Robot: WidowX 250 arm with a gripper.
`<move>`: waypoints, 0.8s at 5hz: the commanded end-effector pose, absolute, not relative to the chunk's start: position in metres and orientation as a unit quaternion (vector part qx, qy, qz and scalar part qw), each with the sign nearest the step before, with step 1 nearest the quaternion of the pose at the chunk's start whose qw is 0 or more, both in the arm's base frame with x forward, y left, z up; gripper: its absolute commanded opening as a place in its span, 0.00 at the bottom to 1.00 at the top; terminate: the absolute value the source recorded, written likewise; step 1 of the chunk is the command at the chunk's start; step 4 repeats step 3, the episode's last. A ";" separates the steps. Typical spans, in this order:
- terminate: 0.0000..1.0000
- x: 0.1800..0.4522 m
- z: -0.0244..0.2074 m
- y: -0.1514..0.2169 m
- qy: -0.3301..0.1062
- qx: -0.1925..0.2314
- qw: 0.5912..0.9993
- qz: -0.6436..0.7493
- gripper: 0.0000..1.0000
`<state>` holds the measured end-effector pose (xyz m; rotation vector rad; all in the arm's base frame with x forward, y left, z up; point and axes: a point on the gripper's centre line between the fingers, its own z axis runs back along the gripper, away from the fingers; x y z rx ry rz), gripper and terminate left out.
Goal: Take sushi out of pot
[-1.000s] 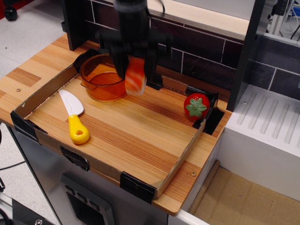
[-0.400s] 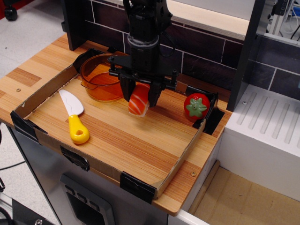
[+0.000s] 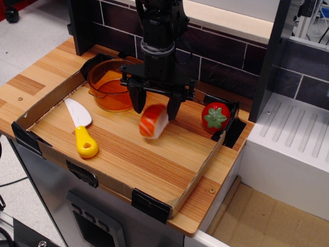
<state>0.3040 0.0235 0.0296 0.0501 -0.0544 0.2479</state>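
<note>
**Sushi out, beside the pot**

The pincer (image 3: 154,106) stands spread wide, gripping nothing. The sushi (image 3: 153,121) lies tilted just below its fingertips on the tabletop (image 3: 154,154), right of the pot (image 3: 109,85) and outside it. Beyond the sushi, farther right of the pot, sits a red tomato toy (image 3: 215,117).

A toy knife (image 3: 79,128) with a white blade and yellow handle lies flat on the wooden board (image 3: 139,154), well to the left of the fingers and nearer the camera. A red toy tomato (image 3: 215,117) with a green star top sits to the right of the fingers, in the tray's (image 3: 200,172) far right corner.
</note>
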 end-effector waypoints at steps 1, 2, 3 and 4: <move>0.00 0.311 0.062 0.033 -0.057 0.000 0.989 0.135 1.00; 0.00 0.309 0.087 0.032 -0.064 -0.023 0.988 0.141 1.00; 1.00 0.307 0.111 0.032 -0.073 -0.027 0.985 0.152 1.00; 1.00 0.307 0.111 0.032 -0.073 -0.027 0.985 0.152 1.00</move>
